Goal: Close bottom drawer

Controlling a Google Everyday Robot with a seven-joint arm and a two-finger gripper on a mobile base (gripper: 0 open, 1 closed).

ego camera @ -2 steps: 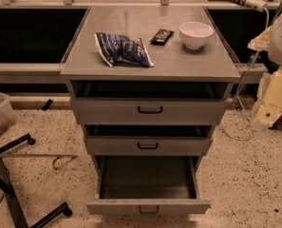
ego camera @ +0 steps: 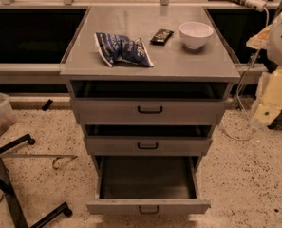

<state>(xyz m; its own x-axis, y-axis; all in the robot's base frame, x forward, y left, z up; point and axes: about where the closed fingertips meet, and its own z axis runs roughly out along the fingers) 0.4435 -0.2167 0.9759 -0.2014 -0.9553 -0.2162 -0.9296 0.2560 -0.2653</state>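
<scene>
The tool (ego camera: 266,106) appears to be the pale cream assembly at the right edge of the view, beside the bench (ego camera: 188,63) and level with its top drawer (ego camera: 149,110); whether it is wide or narrow cannot be determined. The bottom drawer (ego camera: 148,206) is down and to the left of the tool, well apart from it, and is pulled far out, exposing its dark tray (ego camera: 147,177). Its small loop handle (ego camera: 148,209) sits at the centre of the low front panel. The middle drawer (ego camera: 147,145), directly above, is slightly out, as is the top drawer. Up and to the left of the tool, the bench top carries a white bowl (ego camera: 195,34), a small dark packet (ego camera: 161,36) and a blue snack bag (ego camera: 123,49).
</scene>
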